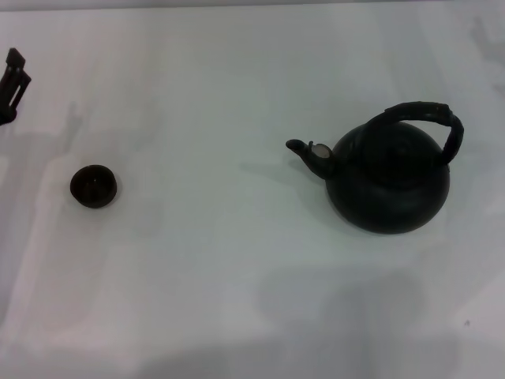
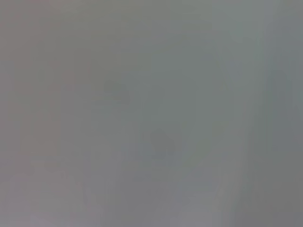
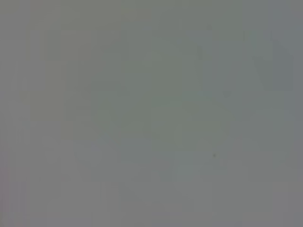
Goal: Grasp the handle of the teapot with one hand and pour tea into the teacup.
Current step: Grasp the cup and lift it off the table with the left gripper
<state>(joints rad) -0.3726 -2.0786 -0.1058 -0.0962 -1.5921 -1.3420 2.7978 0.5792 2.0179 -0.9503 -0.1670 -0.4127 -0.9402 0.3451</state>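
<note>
Only the tip of the left gripper [image 1: 13,83] shows in the head view, a dark shape cut off by the picture's left edge. Too little of it is in sight to tell whether it is wide or narrow. The right gripper appears in no view.

The teacup [image 1: 95,185] sits on the white table [image 1: 221,276], nearer the robot than the left gripper's tip and a little toward the middle, apart from it. The teapot [image 1: 387,185] stands upright well to the right of the teacup, far from that gripper, with open table between the two. Its spout [image 1: 308,154] points left toward the teacup. The handle [image 1: 422,118] arches over the pot's top with nothing touching it.

Both wrist views show only a flat grey surface, blurred, with no teapot, teacup or gripper to be made out; a tiny dark speck [image 3: 214,154] marks the right wrist view. The head view alone shows the task's things.
</note>
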